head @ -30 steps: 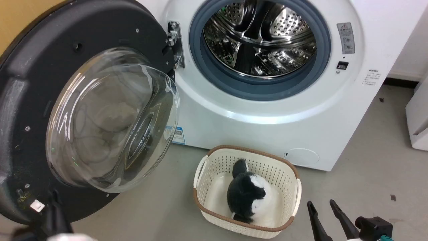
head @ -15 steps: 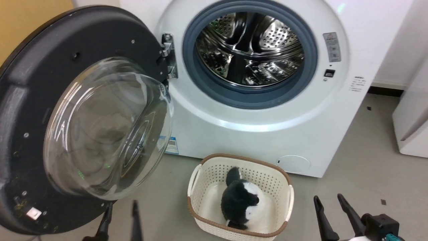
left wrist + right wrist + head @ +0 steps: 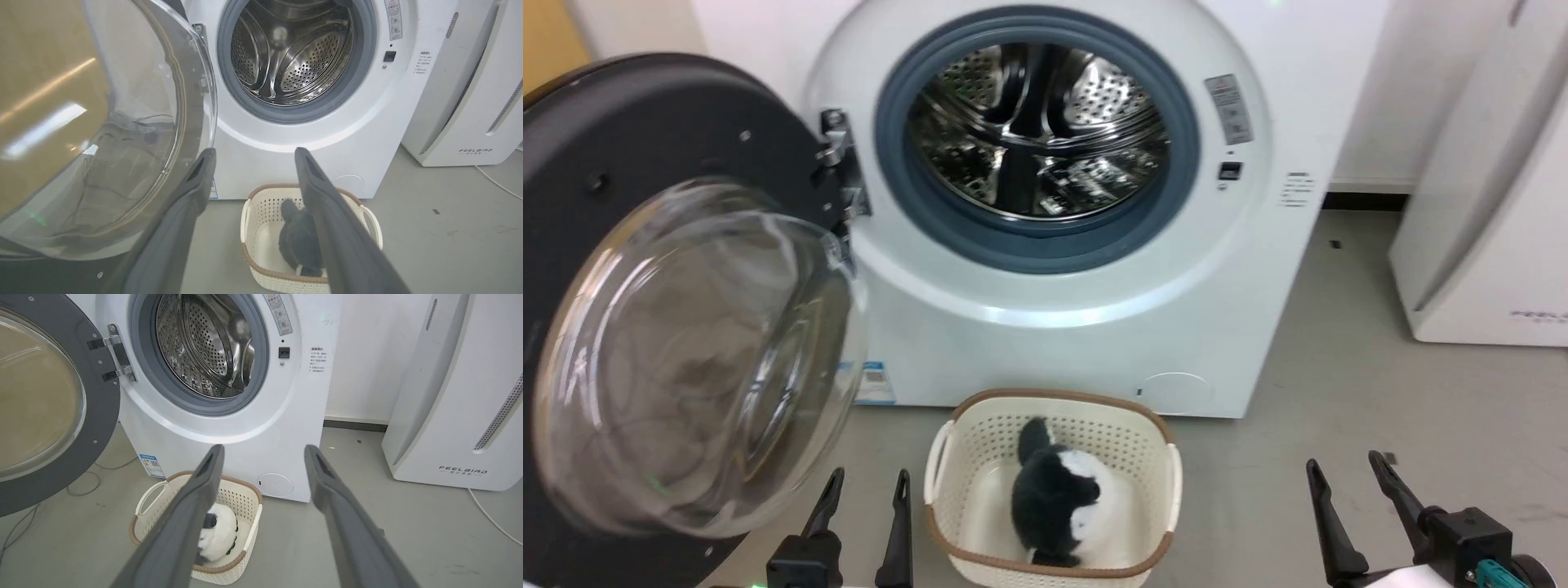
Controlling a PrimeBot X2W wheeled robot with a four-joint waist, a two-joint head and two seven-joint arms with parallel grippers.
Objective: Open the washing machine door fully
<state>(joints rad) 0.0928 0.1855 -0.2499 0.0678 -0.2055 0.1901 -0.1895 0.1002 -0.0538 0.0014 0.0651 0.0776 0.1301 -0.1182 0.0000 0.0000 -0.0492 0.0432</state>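
The left end effector (image 3: 870,490) is released, its two fingers spread wide and holding nothing, near the lower rim of the one washing machine door (image 3: 645,147). The door hangs swung out on its hinge at the left of the one washing machine (image 3: 1078,327), leaving the drum exposed. The right end effector (image 3: 1343,482) is equally spread and empty over the floor. One basket (image 3: 939,457) holds one black-and-white plush toy (image 3: 1058,502); one white appliance (image 3: 1486,245) stands at the right.

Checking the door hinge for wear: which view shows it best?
Right wrist view: the hinge is unobstructed, both brackets visible. Head view shows it smaller; left wrist view, just a sliver beside the washing machine door.
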